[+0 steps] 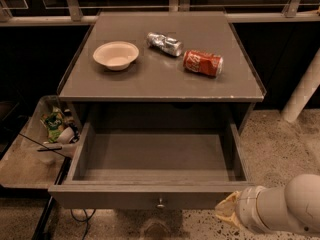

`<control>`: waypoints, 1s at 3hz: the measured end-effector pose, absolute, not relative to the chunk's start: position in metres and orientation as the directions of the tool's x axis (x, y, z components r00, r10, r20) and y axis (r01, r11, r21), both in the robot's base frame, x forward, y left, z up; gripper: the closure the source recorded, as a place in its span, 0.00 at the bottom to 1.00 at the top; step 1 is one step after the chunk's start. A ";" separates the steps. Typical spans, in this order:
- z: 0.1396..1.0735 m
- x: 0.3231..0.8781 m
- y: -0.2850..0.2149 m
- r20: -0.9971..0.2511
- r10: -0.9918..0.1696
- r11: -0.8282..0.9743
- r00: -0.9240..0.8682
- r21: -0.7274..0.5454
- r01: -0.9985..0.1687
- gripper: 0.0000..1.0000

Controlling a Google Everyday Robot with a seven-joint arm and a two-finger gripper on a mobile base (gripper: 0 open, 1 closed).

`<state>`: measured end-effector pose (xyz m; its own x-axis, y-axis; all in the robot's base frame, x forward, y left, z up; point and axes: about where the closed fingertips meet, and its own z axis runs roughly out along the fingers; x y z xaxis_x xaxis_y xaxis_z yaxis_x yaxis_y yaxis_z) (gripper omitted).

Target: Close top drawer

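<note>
The top drawer [150, 198] is pulled far out of the grey-brown cabinet [160, 79]. It is wide, shallow and holds nothing. Its flat front panel faces me and carries a small metal knob [160, 203] at the middle. My gripper [226, 211] shows at the bottom right as a yellowish tip on a thick white arm [285, 209]. It sits in front of the drawer front's right end, at about the height of the panel.
On the cabinet top lie a white bowl [116, 55], a crushed silver can [164, 44] and a red soda can [202, 63] on its side. A tray with rubbish [52, 129] stands at the left. A white post [302, 91] stands at the right on speckled floor.
</note>
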<state>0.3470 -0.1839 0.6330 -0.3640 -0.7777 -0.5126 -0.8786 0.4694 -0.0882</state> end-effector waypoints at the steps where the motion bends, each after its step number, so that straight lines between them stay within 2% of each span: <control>1: 0.633 0.362 -0.179 -0.521 -0.780 0.461 -0.347 -0.103 -0.881 0.12; 2: 0.634 0.369 -0.174 -0.529 -0.780 0.452 -0.334 -0.109 -0.885 0.00; 3: 0.633 0.396 -0.164 -0.551 -0.776 0.433 -0.307 -0.112 -0.894 0.18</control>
<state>0.3959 -0.1636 0.6328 -0.3071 -0.7763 -0.5506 -0.8942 0.4333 -0.1122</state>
